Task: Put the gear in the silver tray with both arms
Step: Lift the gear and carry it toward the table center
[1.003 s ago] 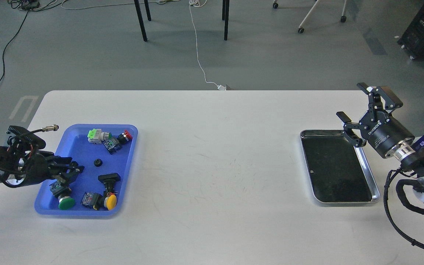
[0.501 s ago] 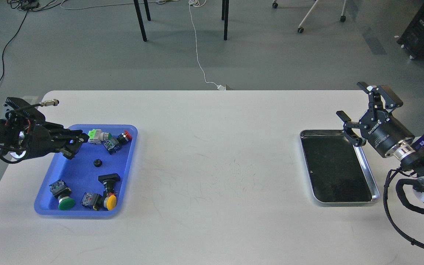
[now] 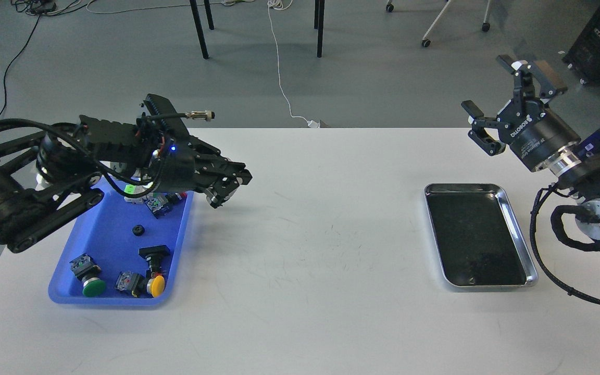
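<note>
My left gripper (image 3: 227, 191) reaches out over the table just right of the blue tray (image 3: 175, 250). Its fingers are close together on a small pale grey part that looks like the gear (image 3: 225, 195); it is too small to make out well. The silver tray (image 3: 520, 234) lies empty at the table's right side. My right gripper (image 3: 485, 84) is open and empty, raised above the table's far right edge, beyond the silver tray.
The blue tray holds several push-button switches: a green one (image 3: 93, 286), a yellow one (image 3: 158, 284), a black one (image 3: 154, 253), and a small black round knob (image 3: 137, 229). Chair and table legs stand on the floor beyond the table.
My left arm has risen out of the blue tray and swung right, past the tray's right rim. My right gripper has lifted up and back, away from the silver tray's far corner.
</note>
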`<state>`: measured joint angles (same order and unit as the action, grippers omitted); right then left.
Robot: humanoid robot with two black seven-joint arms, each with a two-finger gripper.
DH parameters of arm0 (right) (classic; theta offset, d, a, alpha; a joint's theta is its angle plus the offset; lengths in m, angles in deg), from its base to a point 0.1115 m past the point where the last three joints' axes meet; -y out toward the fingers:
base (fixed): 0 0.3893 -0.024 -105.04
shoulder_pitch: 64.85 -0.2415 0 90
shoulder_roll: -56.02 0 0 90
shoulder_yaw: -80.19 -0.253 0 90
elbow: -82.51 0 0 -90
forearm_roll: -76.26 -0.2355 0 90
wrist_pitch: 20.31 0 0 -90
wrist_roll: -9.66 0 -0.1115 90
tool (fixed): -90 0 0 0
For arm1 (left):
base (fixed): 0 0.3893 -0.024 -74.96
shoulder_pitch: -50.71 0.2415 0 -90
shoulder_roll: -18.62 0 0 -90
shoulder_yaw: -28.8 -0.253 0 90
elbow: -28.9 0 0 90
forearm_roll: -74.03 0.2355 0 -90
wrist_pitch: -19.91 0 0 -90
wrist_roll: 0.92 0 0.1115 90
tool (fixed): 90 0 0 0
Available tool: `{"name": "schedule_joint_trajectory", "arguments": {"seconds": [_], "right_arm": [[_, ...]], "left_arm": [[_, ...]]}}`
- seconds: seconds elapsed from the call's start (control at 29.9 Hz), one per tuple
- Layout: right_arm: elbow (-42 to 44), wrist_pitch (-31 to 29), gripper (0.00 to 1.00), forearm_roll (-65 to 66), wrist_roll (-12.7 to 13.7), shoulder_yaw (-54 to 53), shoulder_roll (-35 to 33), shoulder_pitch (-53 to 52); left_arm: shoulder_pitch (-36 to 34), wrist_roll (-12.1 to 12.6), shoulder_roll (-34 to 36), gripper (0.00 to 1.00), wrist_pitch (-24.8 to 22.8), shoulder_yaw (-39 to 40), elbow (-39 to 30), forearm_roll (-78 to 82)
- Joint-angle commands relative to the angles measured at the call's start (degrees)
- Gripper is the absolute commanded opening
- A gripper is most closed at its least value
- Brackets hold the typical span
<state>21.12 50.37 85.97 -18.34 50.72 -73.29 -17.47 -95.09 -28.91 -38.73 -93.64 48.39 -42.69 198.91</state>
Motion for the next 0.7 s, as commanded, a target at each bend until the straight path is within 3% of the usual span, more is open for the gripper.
{"name": "schedule_joint_trajectory", "arguments": {"seconds": [0.0,0.23,0.43,0.67], "right_arm": [[0.2,0.1,0.99,-0.1,0.0,5.4,-0.1,-7.5],[0.2,0.2,0.99,-4.9,0.0,15.0,0.0,-20.6],[0.0,0.2,0.99,-5.0,0.0,20.0,1.1,-25.8],[0.0,0.2,0.99,-5.0,0.0,20.5,1.4,-25.1]], "left_arm": [[-2.2,0.0,-8.2,0.14,-1.5,-3.3,2.1,0.1],[-6.8,0.0,-21.9,0.14,-1.8,-10.3,12.2,0.1],[-7.2,0.0,-32.0,0.14,-1.7,-11.6,19.6,0.1],[-7.3,0.0,-32.7,0.14,-1.2,-16.2,25.2,0.1]]}}
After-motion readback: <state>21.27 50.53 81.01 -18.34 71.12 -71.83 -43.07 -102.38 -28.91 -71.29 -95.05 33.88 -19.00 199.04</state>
